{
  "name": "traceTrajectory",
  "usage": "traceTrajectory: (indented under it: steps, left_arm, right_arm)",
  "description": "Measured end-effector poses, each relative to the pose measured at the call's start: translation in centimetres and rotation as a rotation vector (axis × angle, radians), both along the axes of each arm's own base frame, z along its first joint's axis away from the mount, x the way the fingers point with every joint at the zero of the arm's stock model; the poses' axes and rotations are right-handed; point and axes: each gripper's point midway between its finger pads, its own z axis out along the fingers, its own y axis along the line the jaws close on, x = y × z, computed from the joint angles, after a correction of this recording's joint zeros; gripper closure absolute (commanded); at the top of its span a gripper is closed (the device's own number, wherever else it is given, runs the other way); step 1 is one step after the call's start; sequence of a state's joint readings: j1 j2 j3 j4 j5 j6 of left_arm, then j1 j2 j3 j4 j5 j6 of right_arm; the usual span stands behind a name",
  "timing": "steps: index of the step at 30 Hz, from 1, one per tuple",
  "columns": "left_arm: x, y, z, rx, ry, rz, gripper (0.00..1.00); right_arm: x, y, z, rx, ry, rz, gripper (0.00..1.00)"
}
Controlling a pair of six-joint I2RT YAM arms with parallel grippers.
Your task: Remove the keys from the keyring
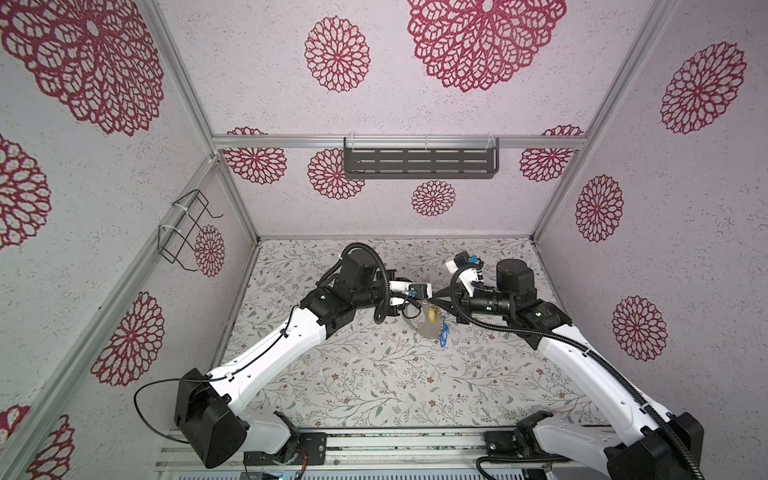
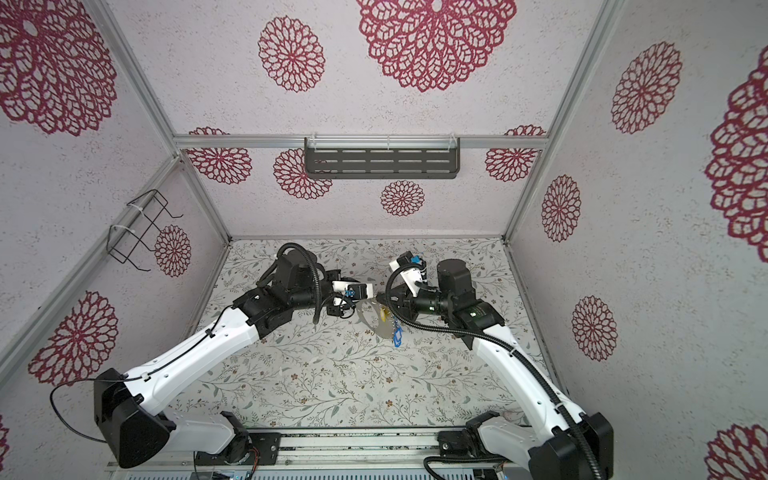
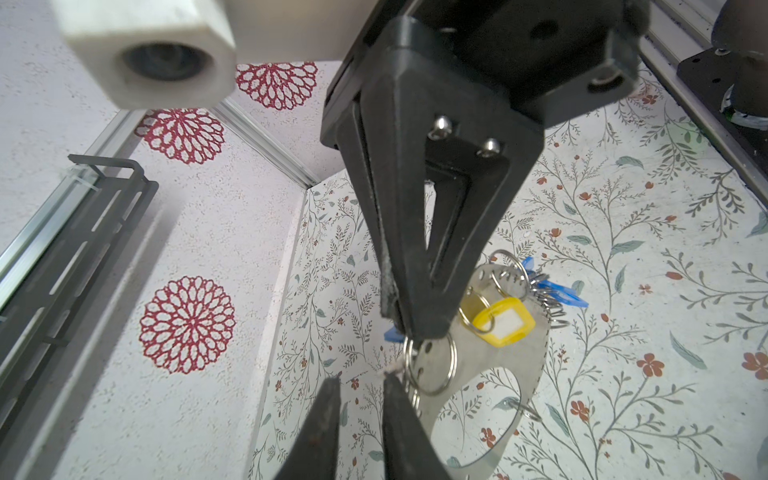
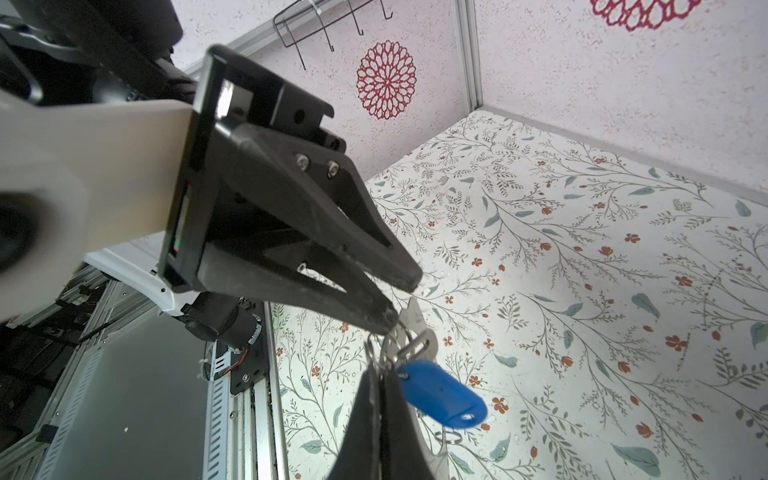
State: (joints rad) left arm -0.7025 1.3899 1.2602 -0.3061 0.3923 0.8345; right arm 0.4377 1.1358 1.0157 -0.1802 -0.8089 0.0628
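On the left wall a black wire rack [image 1: 183,232] is zip-tied to the frame rail, and further right a dark slotted shelf [image 1: 419,163] hangs from the back rail; what either holds cannot be told from these angles. Below them, the left end effector [image 3: 360,380] reaches toward the middle above the floral surface [image 1: 353,374]. Its jaws stand a little apart with only the surface showing through the gap, and in the right wrist view one of its fingertips [image 4: 384,320] sits right at the edge of the keyring [image 3: 490,361]. The keyring, a flat grey hoop with small holes along its rim, hangs tilted in the air between the two arms and clear of the surface [image 1: 422,328]. A yellow key tag [image 3: 505,322] lies against its face on a silver loop, its label window plain white. Blue key tags [image 3: 557,289] and a bunch of split rings [image 3: 555,318] crowd the far rim, and another blue key tag [image 4: 442,395] dangles beside the right fingers. The right end effector [image 3: 415,328] is clamped tight on the keyring's upper end. In both top views the wrist cameras and cables hide the fingertips.
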Motion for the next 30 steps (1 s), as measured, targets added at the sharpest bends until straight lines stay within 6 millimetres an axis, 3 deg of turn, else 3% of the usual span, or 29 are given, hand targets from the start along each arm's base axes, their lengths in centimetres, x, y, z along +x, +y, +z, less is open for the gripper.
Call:
traceTrajectory:
  steps: [8,12,15,20,24,30]
  left_arm:
    - [0.0,0.3,-0.3,0.017,-0.002,0.009,0.71]
    - [0.1,0.7,-0.2,0.034,-0.019,0.027,0.64]
    - [0.3,1.6,0.0,0.045,-0.041,0.058,0.57]
    - [1.5,3.3,-0.2,0.010,-0.007,0.120,0.54]
    - [2.2,3.7,-2.0,-0.026,0.048,0.141,0.50]
    - [2.5,2.5,-6.2,-0.094,0.144,0.133,0.49]
  right_arm:
    - [0.0,0.0,-0.1,-0.003,0.005,0.000,1.00]
    - [-0.1,0.0,-0.1,-0.003,0.005,0.000,1.00]
    - [-0.1,0.0,-0.1,-0.002,0.005,0.004,1.00]
    - [-0.6,0.3,0.0,0.005,0.011,0.026,1.00]
    - [-0.9,0.5,0.0,0.010,0.016,0.046,1.00]
    - [-1.7,0.8,-0.3,0.007,0.037,0.074,1.00]
